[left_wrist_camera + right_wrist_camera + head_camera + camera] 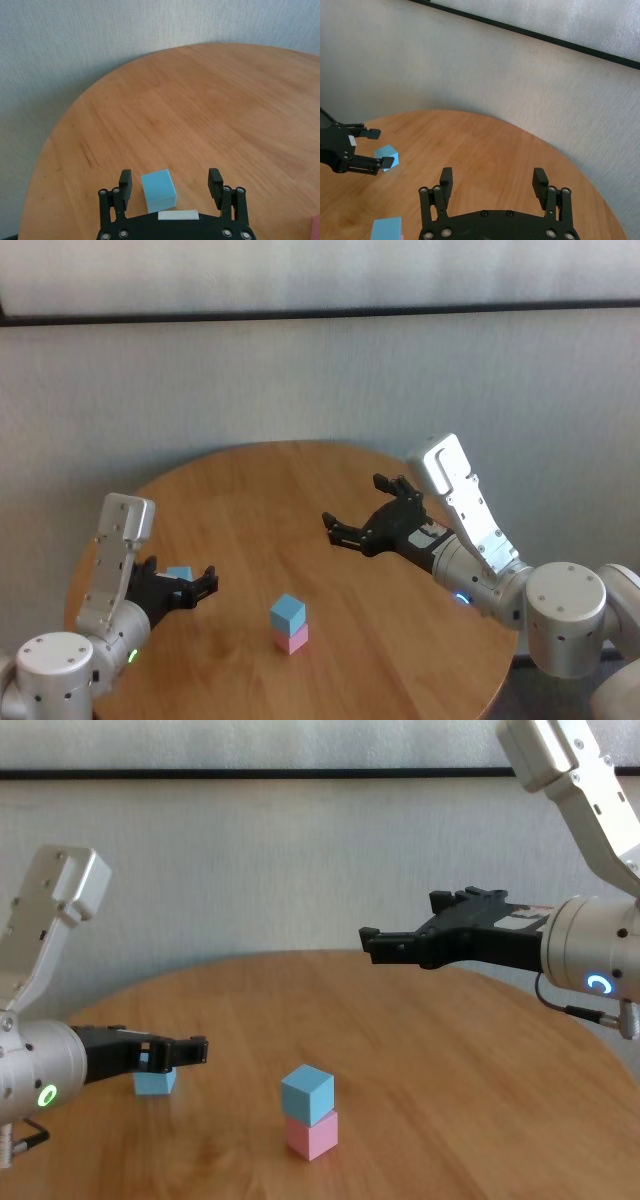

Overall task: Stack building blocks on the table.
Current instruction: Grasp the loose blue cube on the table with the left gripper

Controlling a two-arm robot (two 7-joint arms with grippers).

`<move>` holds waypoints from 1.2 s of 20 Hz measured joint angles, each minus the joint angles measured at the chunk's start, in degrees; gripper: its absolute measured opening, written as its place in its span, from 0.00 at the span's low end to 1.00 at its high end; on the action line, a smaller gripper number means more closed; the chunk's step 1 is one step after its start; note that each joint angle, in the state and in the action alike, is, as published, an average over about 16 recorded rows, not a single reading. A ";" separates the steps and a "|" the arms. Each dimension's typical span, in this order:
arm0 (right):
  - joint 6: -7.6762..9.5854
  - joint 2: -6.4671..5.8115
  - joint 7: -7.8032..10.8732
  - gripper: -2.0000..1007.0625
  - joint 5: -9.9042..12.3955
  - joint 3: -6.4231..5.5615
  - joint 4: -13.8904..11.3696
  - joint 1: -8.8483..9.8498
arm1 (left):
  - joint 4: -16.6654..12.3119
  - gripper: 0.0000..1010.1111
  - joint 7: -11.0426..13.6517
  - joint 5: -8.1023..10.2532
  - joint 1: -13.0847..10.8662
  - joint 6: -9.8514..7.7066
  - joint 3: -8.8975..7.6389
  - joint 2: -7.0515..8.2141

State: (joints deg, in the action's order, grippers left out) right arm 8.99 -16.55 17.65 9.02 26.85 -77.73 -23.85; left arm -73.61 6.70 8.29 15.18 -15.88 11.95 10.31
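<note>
The desk (pixel 330 540) is warm brown with a fine wood grain. On it, a light blue block (pixel 288 613) tops a pink block (pixel 291 640), and another light blue block (pixel 158 190) matches it. Both claws, left claw (pixel 172 182) and right claw (pixel 493 180), are black, on white and grey arms. The wall (pixel 300 380) is pale grey with a dark stripe (pixel 320 312).

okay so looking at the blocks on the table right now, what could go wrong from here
1. The left pincer is open around the loose blue block, which sits skewed and nearer one finger; closing could twist or push it rather than grip it squarely.
2. The blue block on the pink block is turned off square with the pink block, so adding a third could topple the stack.
</note>
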 joint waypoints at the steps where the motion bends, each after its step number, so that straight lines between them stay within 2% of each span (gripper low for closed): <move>1: 0.00 0.00 0.00 1.00 0.00 0.00 0.00 0.00 | 0.24 0.99 0.11 -0.15 0.06 0.08 -0.04 -0.09; 16: 0.00 0.00 0.00 1.00 0.00 0.00 0.00 0.00 | 4.60 0.99 1.41 -2.09 1.78 1.82 -0.91 -1.36; 24: 0.00 0.00 0.00 1.00 0.00 0.00 0.00 0.00 | 5.79 0.99 1.70 -2.68 2.31 1.80 -1.80 -2.12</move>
State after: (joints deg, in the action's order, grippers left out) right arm 8.99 -16.55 17.65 9.02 26.85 -77.73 -23.85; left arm -67.81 8.40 5.61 17.50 -14.07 10.15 8.19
